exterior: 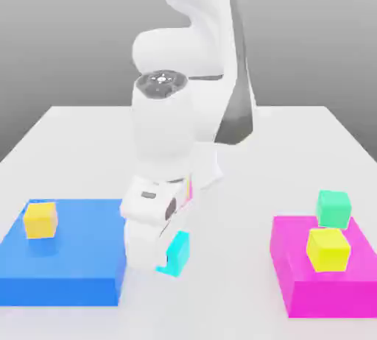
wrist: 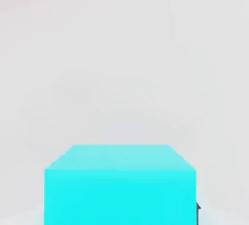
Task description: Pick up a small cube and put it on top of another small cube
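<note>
1. The grasp looks made: the gripper (exterior: 166, 256) has its fingers closed in a pinch on the cyan cube (exterior: 175, 253), near the blue block (exterior: 88, 256), on its side toward the exterior view's right.
2. Left to do, as I judge it: lift, carry, set down on another small cube, let go. Whether the cube is clear of the table (exterior: 221, 294), I cannot tell.
3. No stack is made: the orange-yellow cube (exterior: 40, 220) sits on the blue block with nothing on top.
4. The cyan cube is plain, bright turquoise, flat-faced and crisp-edged, its upper face paler in the hand view.
</note>
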Available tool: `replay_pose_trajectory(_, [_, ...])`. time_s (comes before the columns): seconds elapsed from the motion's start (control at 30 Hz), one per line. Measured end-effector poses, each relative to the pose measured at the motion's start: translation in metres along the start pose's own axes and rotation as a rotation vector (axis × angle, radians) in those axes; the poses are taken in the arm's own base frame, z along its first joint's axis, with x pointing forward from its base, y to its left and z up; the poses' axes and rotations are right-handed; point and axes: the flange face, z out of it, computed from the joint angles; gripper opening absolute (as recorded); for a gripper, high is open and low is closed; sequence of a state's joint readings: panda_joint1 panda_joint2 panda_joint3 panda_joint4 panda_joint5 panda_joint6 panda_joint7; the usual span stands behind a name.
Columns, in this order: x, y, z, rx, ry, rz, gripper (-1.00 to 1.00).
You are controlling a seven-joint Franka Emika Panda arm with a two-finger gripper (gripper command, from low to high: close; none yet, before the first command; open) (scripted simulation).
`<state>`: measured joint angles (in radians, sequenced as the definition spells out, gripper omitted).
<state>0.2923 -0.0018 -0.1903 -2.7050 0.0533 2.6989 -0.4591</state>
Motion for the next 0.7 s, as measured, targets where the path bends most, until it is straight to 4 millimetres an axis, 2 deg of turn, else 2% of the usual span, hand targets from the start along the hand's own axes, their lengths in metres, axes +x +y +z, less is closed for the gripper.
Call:
replay_pose_trajectory(0.1, [0.023, -0.056, -0.023, 0.007, -0.001, -0.055, -1.0])
replay_pose_trajectory(0.2, [0.035, -0.11, -0.047, 0.008, -0.004, -0.097, -1.0])
replay_pose_trajectory(0.3, [0.038, -0.172, -0.071, 0.001, -0.008, -0.158, -1.0])
replay_pose_trajectory(0.4, [0.03, -0.235, -0.095, -0.013, -0.01, -0.222, -1.0])
replay_pose_trajectory(0.47, [0.027, -0.25, -0.083, -0.018, -0.01, -0.237, -1.0])
replay_pose_trajectory(0.57, [0.025, -0.254, -0.046, -0.021, -0.01, -0.242, -1.0])
replay_pose_trajectory(0.6, [0.025, -0.254, -0.04, -0.021, -0.01, -0.242, 1.0])
replay_pose_trajectory(0.7, [0.025, -0.254, -0.04, -0.021, -0.01, -0.242, 1.0])
